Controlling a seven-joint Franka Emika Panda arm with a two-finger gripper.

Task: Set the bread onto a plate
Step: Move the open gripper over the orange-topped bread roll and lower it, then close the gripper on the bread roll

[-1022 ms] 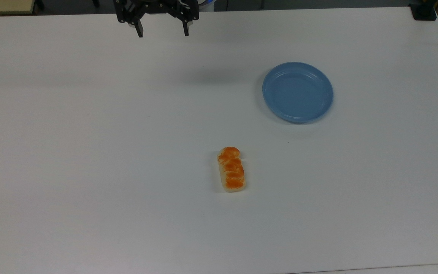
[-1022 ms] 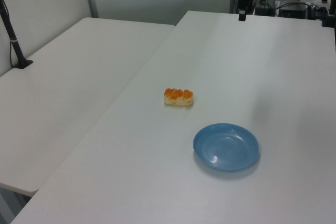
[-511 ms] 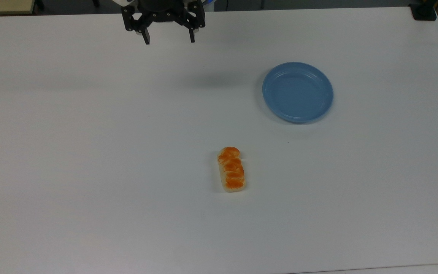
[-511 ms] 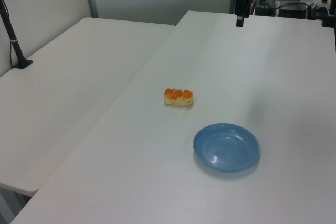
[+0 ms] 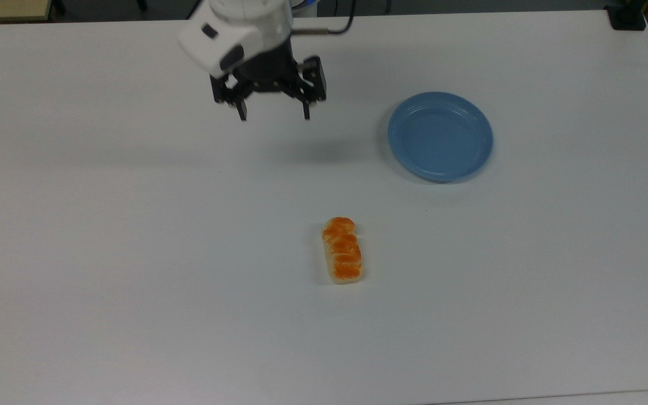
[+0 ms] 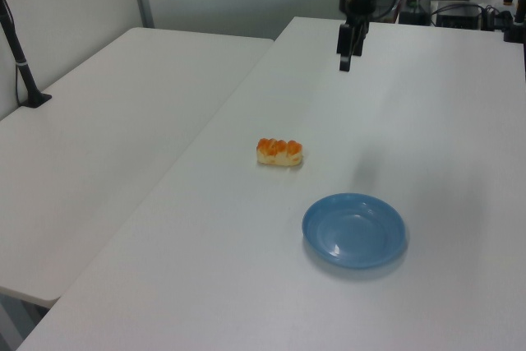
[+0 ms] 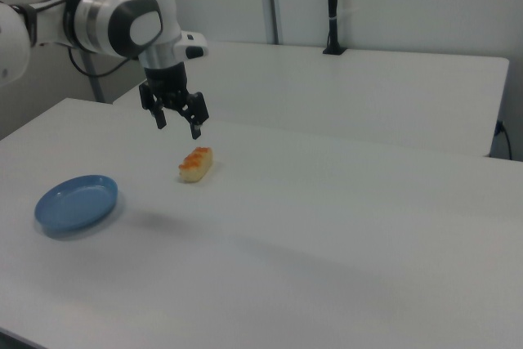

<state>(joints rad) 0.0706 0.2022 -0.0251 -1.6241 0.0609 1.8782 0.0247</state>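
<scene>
Bread (image 5: 342, 250) lies apart from plate (image 5: 440, 136); end effector (image 5: 274, 114) hangs spread, empty.

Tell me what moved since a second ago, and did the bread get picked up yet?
Not yet. The gripper came away from the table's far edge, down the top view and a little toward the top view's right, nearer the bread. Its fingers are open and hold nothing. The bread and the plate stayed where they were on the table, apart from each other.
</scene>
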